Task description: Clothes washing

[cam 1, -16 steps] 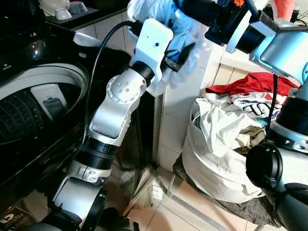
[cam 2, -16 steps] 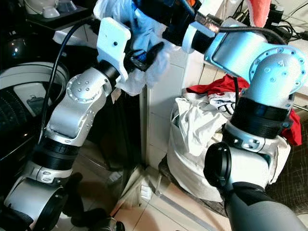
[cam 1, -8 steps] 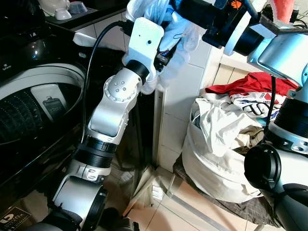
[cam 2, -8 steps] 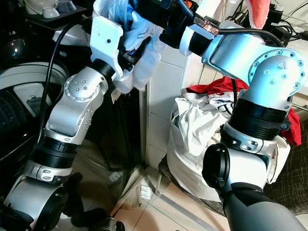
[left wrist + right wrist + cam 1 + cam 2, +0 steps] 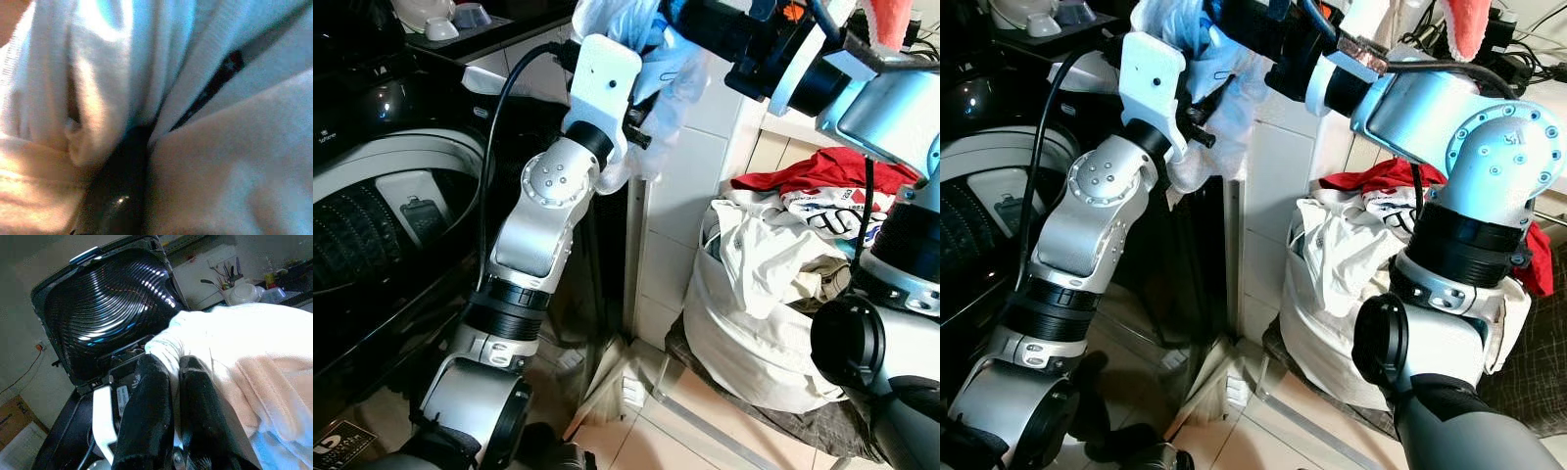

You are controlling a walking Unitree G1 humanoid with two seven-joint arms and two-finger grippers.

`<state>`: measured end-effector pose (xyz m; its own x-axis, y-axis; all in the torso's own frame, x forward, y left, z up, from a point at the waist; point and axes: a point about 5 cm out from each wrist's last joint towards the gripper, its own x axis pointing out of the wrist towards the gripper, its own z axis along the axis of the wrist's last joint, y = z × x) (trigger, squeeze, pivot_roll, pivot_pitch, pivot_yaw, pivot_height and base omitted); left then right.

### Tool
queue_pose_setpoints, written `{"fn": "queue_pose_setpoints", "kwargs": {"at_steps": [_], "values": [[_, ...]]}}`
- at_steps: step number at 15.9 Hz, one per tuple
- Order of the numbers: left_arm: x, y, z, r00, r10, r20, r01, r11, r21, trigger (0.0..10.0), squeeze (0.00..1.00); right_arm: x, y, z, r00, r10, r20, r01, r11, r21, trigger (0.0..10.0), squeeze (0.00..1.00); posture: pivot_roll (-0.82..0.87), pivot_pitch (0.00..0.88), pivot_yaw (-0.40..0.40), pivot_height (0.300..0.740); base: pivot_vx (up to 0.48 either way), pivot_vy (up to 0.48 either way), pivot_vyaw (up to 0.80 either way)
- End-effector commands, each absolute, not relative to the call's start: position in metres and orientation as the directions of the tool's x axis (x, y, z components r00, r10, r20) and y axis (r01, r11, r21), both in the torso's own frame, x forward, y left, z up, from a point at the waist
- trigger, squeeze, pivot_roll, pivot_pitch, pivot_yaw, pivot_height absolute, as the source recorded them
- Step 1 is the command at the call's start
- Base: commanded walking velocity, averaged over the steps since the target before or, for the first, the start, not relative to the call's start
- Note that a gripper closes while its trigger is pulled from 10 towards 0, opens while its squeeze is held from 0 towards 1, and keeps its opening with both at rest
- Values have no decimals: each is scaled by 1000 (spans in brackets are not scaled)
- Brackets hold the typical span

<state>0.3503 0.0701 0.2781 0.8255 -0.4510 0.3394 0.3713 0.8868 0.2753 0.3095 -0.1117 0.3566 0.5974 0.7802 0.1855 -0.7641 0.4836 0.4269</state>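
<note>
Both grippers hold a pale blue garment [image 5: 666,69] high up, beside the open washing machine [image 5: 382,215]; the right gripper [image 5: 168,396] pinches it, the left gripper [image 5: 1203,106] seems buried in cloth, grip unclear

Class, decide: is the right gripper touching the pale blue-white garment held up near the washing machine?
Touching. In the right wrist view, the right gripper has its two black fingers closed together on a fold of the pale garment, cloth pinched between them.

No legible text, washer panel markings too small
</note>
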Motion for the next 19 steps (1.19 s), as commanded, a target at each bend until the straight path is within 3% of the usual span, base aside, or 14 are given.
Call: {"fn": "queue_pose_setpoints", "kwargs": {"at_steps": [1,2,3,4,7,9,10,13,14,15,16,17,18,19], "values": [[355,81,279,848,-414,331,340,904,259,0,0,303,-113,363,585,780,223,-785,476,397,0,0,-29,0,-5,740,0,0,0],[357,87,279,854,-402,330,330,909,254,0,0,303,-114,360,590,777,219,-780,479,403,3059,0,-26,0,-6,740,0,0,0],[359,94,279,866,-377,328,306,919,250,0,0,303,-114,358,590,779,213,-778,478,408,10000,31,-25,0,-6,740,0,0,0],[363,104,280,882,-341,324,266,930,254,0,0,303,-114,353,595,779,197,-769,481,421,10000,1000,-21,0,-6,740,0,0,0],[374,129,288,908,-254,332,151,939,308,0,0,303,-122,346,622,764,169,-748,517,416,10000,1000,-17,0,-7,740,0,0,0],[388,151,296,934,-159,320,15,912,410,0,0,304,-138,333,747,664,27,-652,725,220,10000,1000,-3,0,-13,740,0,0,0],[401,174,304,945,-7,326,-155,870,469,0,0,299,-139,321,752,659,-23,-650,747,140,10000,0,-12,0,2,740,0,0,0],[416,209,306,941,205,269,-331,720,610,0,0,279,-111,308,652,756,-58,-749,655,99,10000,0,-41,0,34,740,0,0,0],[418,217,293,948,252,194,-318,719,619,980,0,273,-100,303,614,787,-64,-781,617,96,10000,0,-45,0,41,740,0,0,0],[419,220,284,950,279,142,-305,724,618,7020,0,269,-93,299,590,805,-63,-800,593,89,10000,0,-45,0,41,740,0,0,0],[419,225,259,950,312,7,-263,788,557,10000,0,262,-80,290,541,839,-63,-838,544,45,10000,0,-57,0,47,740,0,0,0],[418,226,242,948,306,-87,-256,894,367,10000,0,258,-74,286,516,854,-69,-854,519,33,10000,0,-60,0,48,740,0,0,0],[416,229,239,945,316,-88,-255,876,408,10000,1000,257,-72,286,514,856,-65,-856,516,36,10000,0,-64,0,50,740,0,0,0],[415,234,238,934,346,-91,-267,843,467,10000,1000,256,-72,286,512,856,-64,-857,515,33,10000,0,-68,0,54,740,0,0,0]]}}
